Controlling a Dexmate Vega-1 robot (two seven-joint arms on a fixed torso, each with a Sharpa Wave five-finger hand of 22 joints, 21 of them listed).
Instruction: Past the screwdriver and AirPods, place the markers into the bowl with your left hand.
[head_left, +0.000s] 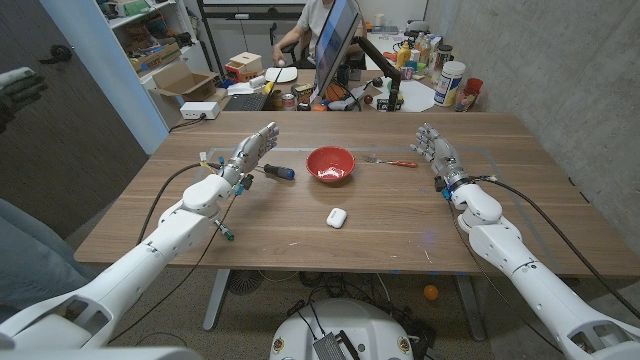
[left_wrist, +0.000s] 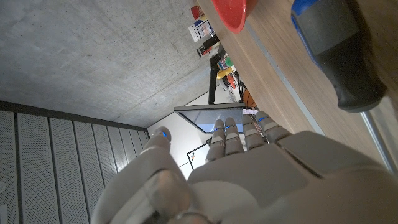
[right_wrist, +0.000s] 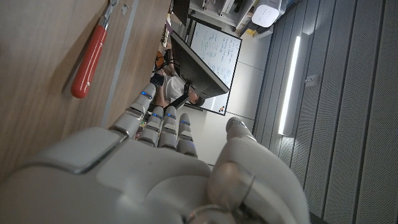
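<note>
Left hand empty, fingers spread, beside screwdriver. Markers lie near its forearm; bowl at centre. Draw hand back, pinch a marker low. Right hand open.

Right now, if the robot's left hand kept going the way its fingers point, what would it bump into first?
Probably nothing on the table: the left hand points toward the far edge, passing left of the screwdriver. Depth is hard to judge.

Blue-and-black-handled screwdriver just beside the left hand, between it and the red round bowl, white AirPods case on bare wood nearer the robot, red-handled tool beyond the bowl's right side
</note>
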